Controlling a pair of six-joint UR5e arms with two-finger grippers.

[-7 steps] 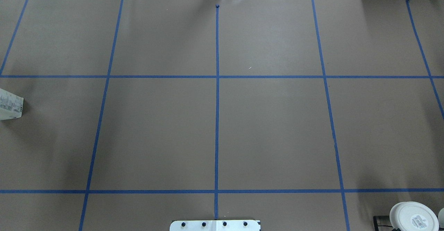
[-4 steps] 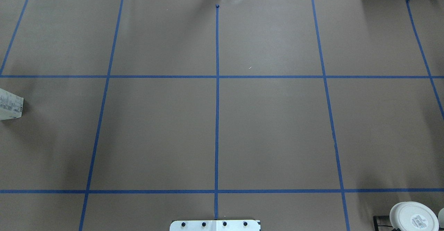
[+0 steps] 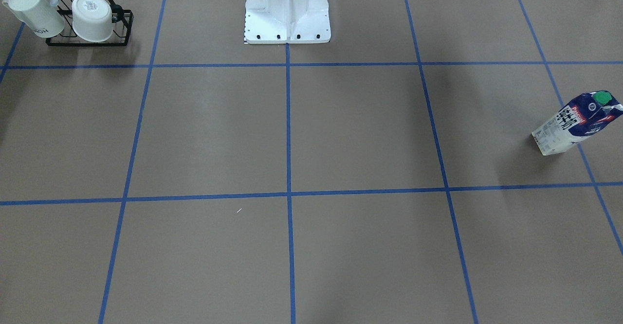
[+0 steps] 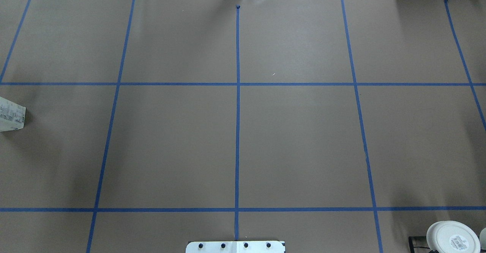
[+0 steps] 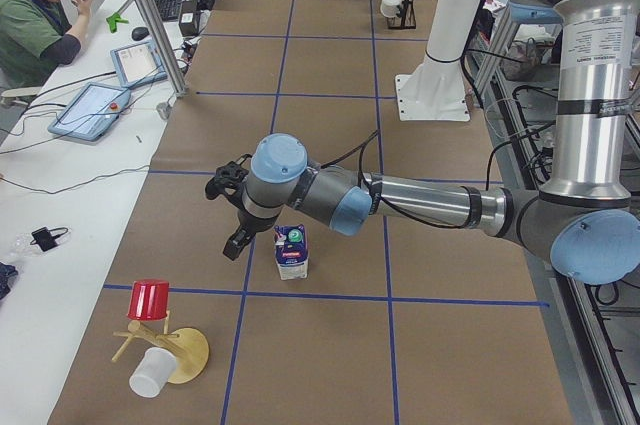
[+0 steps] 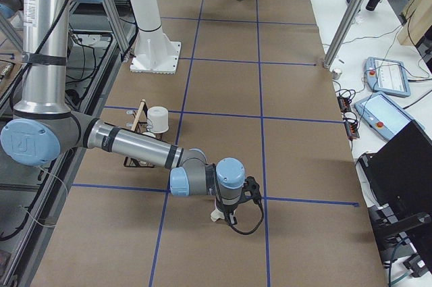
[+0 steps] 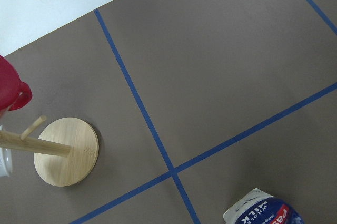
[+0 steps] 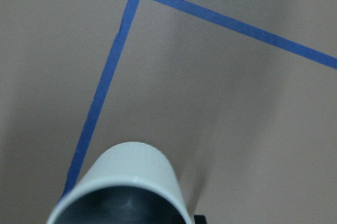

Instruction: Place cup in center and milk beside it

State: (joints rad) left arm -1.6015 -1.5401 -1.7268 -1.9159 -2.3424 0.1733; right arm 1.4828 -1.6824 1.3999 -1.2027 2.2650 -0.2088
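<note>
The white cup (image 8: pixel 129 182) stands on the brown table (image 4: pixel 303 146) at the robot's far right end, beside a blue tape line (image 8: pixel 100 103), well apart from the center (image 4: pixel 237 146). The right arm (image 6: pixel 135 146) lies low and nearly level, wrist bent down, with the right gripper (image 6: pixel 231 219) at the cup; it is closing on the cup. The milk (image 3: pixel 577 122) stands upright at the left end. The left arm (image 5: pixel 430 200) stretches level, and the left gripper (image 5: pixel 238 242) points down just beside the milk, its state unclear.
</note>
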